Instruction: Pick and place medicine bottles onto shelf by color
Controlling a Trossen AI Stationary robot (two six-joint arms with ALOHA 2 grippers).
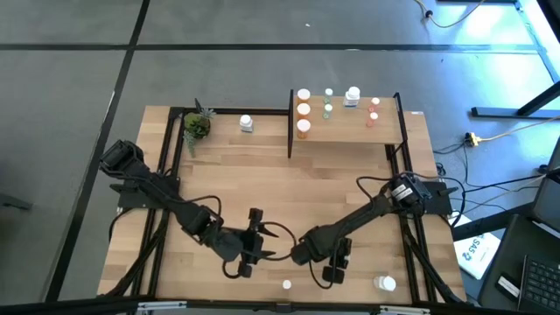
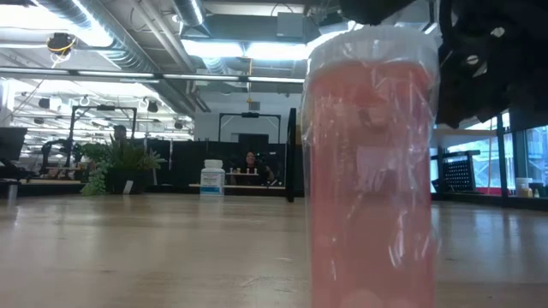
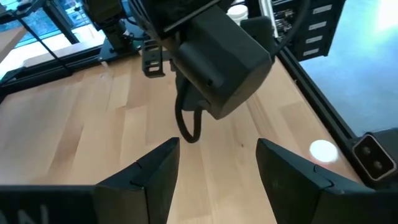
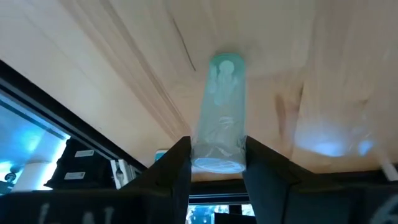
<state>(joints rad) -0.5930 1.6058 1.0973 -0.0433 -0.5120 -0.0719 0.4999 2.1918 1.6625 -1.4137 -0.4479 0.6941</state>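
Near the table's [image 1: 262,175] front edge, I have the right gripper [image 4: 216,146] closed on a medicine bottle [image 4: 221,106], fingers pressed to either side of it and its far end at the wood. Just beside it the left gripper [image 3: 217,143] stands spread and empty. A pinkish bottle [image 2: 372,171] upright at that same edge carries a pale label I cannot read, as does the blue-labelled white bottle [image 2: 211,180] far back, while bare board lies open between both grippers and the shelf [image 1: 350,136], where sorted bottles [image 1: 304,110] line its far side.
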